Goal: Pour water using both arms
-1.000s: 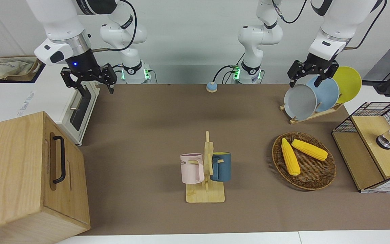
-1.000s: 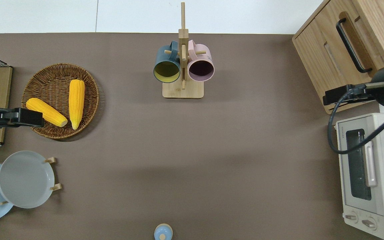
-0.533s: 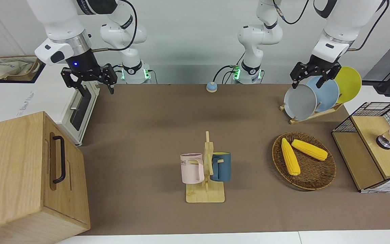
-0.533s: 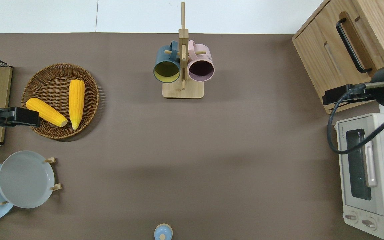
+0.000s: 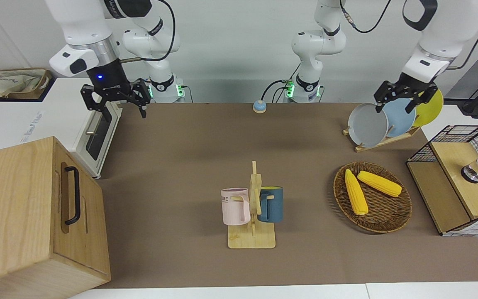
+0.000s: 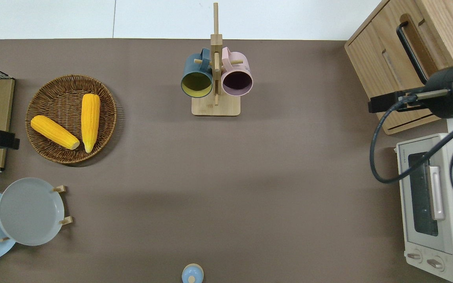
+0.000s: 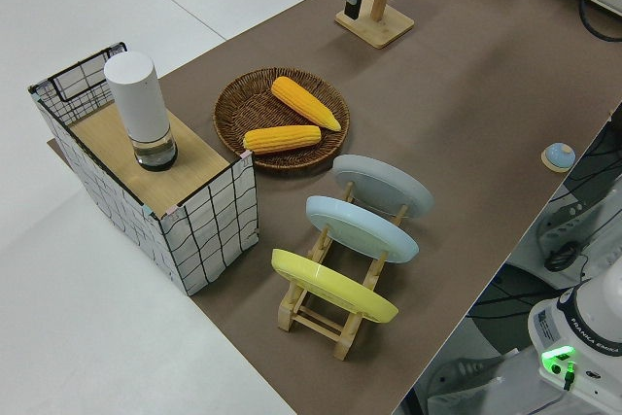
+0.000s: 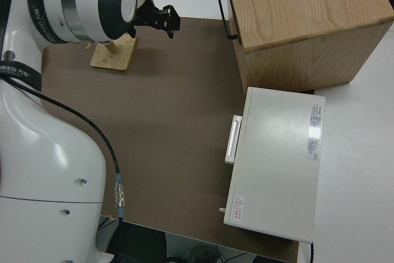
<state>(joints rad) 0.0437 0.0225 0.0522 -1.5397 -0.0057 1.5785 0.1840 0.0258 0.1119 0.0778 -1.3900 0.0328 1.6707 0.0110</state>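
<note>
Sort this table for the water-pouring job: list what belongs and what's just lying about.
Likely for the job: left end effector, right end effector, both open; white cylinder on the wire box; pink mug; blue mug.

Lying about: wicker basket, corn cobs, plates, toaster oven, wooden cabinet, blue bell.

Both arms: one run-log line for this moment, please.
left tool: open, empty | right tool: open, empty | pink mug, blue mug: on rack
</note>
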